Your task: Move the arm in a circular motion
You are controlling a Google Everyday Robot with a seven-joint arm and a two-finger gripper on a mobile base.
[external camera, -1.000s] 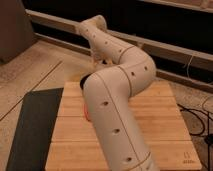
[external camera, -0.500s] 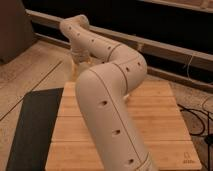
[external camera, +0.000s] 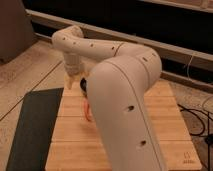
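Note:
The arm [external camera: 125, 95] is cream-white, thick and rounded, with small dark screw holes, and it fills the middle of the camera view. Its big near segment rises from the bottom edge to an elbow at the upper right. A slimmer segment [external camera: 95, 47] runs left from there to a bent wrist, then points down. The gripper [external camera: 75, 82] hangs at the wrist's end, well above the far left edge of the wooden table [external camera: 165, 107]. A small orange thing [external camera: 88, 110] lies on the wood, partly hidden behind the arm.
A dark grey mat [external camera: 32, 125] lies along the table's left side. Black cables [external camera: 197, 117] trail on the floor at the right. A long low ledge [external camera: 180, 52] runs across the back, with speckled floor [external camera: 25, 75] at the left.
The slim segment and wrist have swung left, bringing the gripper over the table's far left edge. The elbow has shifted right.

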